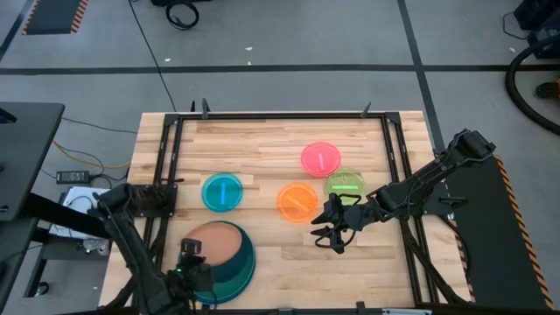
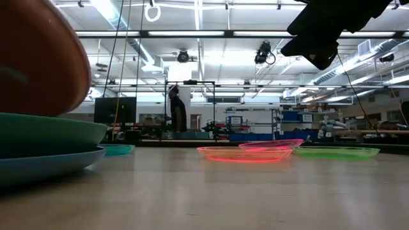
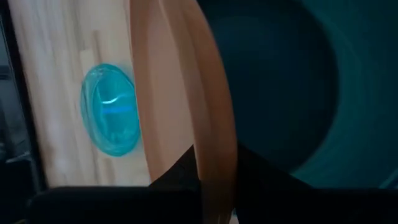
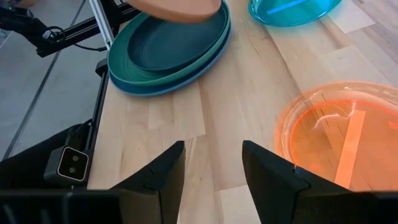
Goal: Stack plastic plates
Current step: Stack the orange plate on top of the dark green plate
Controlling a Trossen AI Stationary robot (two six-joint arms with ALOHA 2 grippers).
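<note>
My left gripper is shut on a brown plate, tilted over a stack at the table's near left: a dark teal plate in a teal plate on a blue one. My right gripper is open and empty above the bare wood, just on the near right of the orange plate. The cyan plate, pink plate and green plate lie flat on the table. My left gripper pinches the brown plate's rim on the plate's left side, one finger on each face. The fingers come from the table's near left. The plate stands steeply tilted over the stack; whether its lower edge touches the stack I cannot tell.
A black metal frame runs along the table's left, far and right sides. Bare wood lies between the stack and the orange plate. A person stands far off in the room behind.
</note>
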